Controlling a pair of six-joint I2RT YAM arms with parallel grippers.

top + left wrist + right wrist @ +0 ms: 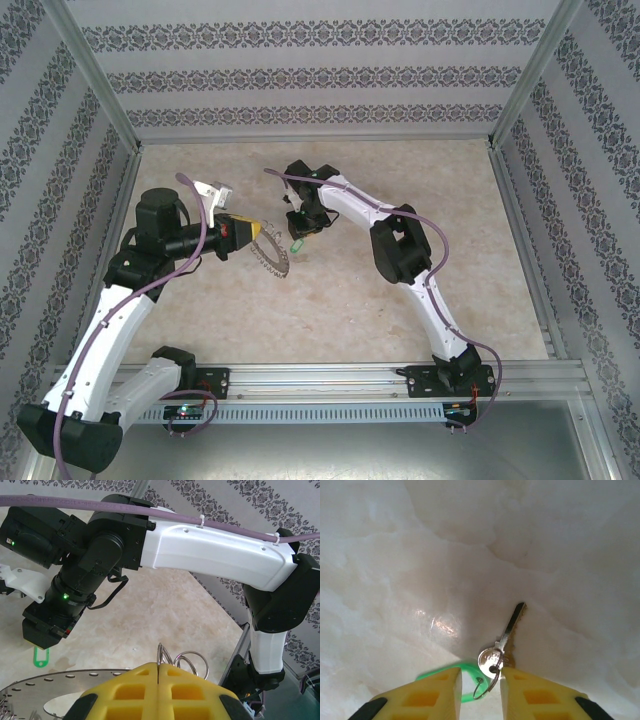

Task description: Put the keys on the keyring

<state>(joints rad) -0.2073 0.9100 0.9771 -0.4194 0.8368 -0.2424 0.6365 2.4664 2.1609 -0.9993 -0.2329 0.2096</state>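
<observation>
The left gripper (258,233) is pinching the keyring (272,258) at its rim, its yellow fingers (130,690) pressing flat against each other with no gap between them. In the left wrist view, the keyring (45,687) is spreading out as a flat grey disc below and to the left of those fingertips, and a few thin wire loops (186,661) are poking up just past them.

The key (297,243) is lying on the pale surface (450,200) just beside the keyring, on the side facing away from the left gripper. The right gripper (300,228) is hanging directly over the key, close to the keyring's far edge.

Seen from the right wrist, the key (506,636) is resting flat with its silvery blade pointing away from the fingers. The right gripper (481,672) is standing with its fingers a little apart, flanking the key's round head, a small split ring (487,684) and a green tag (466,682). Whether the fingers are touching any of these cannot be told.
</observation>
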